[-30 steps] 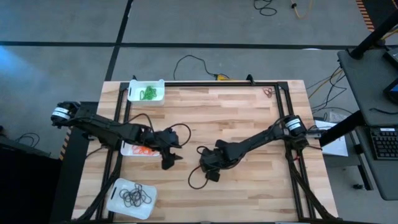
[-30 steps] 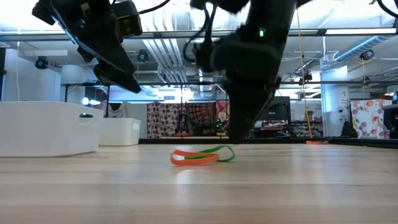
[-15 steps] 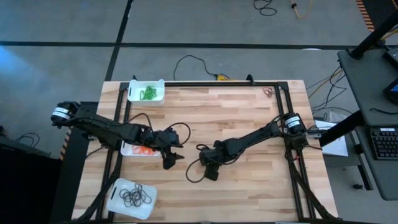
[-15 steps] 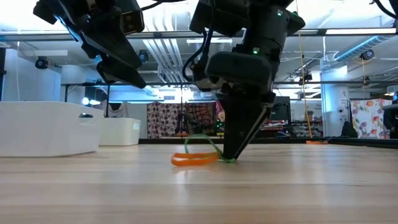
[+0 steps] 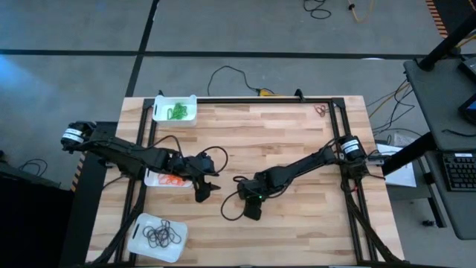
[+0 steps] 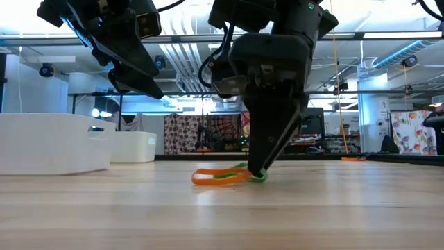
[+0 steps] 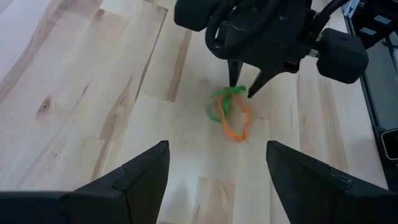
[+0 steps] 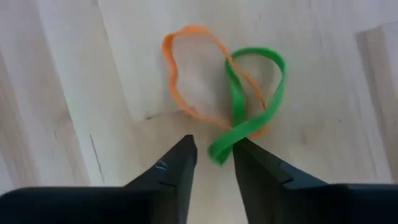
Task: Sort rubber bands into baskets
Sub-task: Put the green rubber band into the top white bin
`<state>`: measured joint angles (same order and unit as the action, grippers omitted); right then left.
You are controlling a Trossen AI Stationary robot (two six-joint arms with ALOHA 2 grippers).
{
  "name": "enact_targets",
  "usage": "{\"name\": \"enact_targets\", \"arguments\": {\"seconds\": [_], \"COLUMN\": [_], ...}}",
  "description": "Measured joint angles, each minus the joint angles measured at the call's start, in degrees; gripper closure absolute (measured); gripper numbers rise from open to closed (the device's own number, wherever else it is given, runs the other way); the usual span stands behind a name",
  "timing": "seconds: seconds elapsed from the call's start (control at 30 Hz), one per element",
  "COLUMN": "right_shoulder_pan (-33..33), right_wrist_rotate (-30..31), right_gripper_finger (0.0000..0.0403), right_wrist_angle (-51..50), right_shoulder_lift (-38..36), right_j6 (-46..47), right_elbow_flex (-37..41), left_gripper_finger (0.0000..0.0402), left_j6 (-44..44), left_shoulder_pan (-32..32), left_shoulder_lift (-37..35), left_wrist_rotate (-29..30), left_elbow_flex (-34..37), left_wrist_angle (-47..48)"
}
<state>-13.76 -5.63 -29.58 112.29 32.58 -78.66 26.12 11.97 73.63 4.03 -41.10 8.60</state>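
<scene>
A green rubber band [image 8: 255, 93] lies crossed over an orange rubber band [image 8: 186, 68] on the wood at mid-table, both flat in the low view [image 6: 222, 176]. My right gripper [image 8: 213, 146] slants down onto them with its fingers a narrow gap apart, on either side of the green band's end. My left gripper [image 7: 217, 180] hangs open above the table to the left of them, with nothing between its fingers. Three white baskets sit at the left: one with green bands [image 5: 175, 109], one with orange bands [image 5: 165, 179] partly under the left arm, one with black bands [image 5: 156, 237]. My right gripper comes from above at a steep slant, its fingertips [image 6: 258, 170] down at the table. The green band's near end [image 8: 216, 154] lies in the gap, against the inner side of one finger [image 8: 245, 155]. Bare wood shows between it and the other finger. The band rests on the table.
Black cables [image 5: 229, 208] loop in the air beside the right gripper. A dark metal frame [image 5: 260, 100] borders the table. A few more bands [image 5: 320, 110] lie at the far right corner. Bare wood stretches along the near and right sides.
My right gripper has tipped more steeply downward and sunk until its fingertips stand on the table at the green band's end. Half a second ago the green band stood up in a loop beside the fingers; now it lies low again. The orange band has stayed put.
</scene>
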Motion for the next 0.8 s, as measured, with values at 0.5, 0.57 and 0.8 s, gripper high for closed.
{"name": "enact_targets", "arguments": {"seconds": [0.5,0.57,0.8], "right_shoulder_pan": [0.1,0.2,2.4], "right_wrist_rotate": [4.4,6.4,17.8], "right_gripper_finger": [0.0311,0.0347,0.0391], "right_wrist_angle": [-4.0,-8.8,-21.5], "right_shoulder_lift": [0.2,0.2,-0.1], "right_j6": [0.0,0.0,-5.4], "right_elbow_flex": [0.2,-0.8,-6.0], "left_gripper_finger": [0.0151,0.0151,0.0151], "left_j6": [-0.1,-0.1,0.1], "left_shoulder_pan": [0.0,0.0,0.0], "left_shoulder_lift": [0.0,0.0,0.0], "left_wrist_rotate": [0.1,0.1,0.0], "left_elbow_flex": [0.0,0.0,0.0], "left_wrist_angle": [0.0,0.0,0.0]}}
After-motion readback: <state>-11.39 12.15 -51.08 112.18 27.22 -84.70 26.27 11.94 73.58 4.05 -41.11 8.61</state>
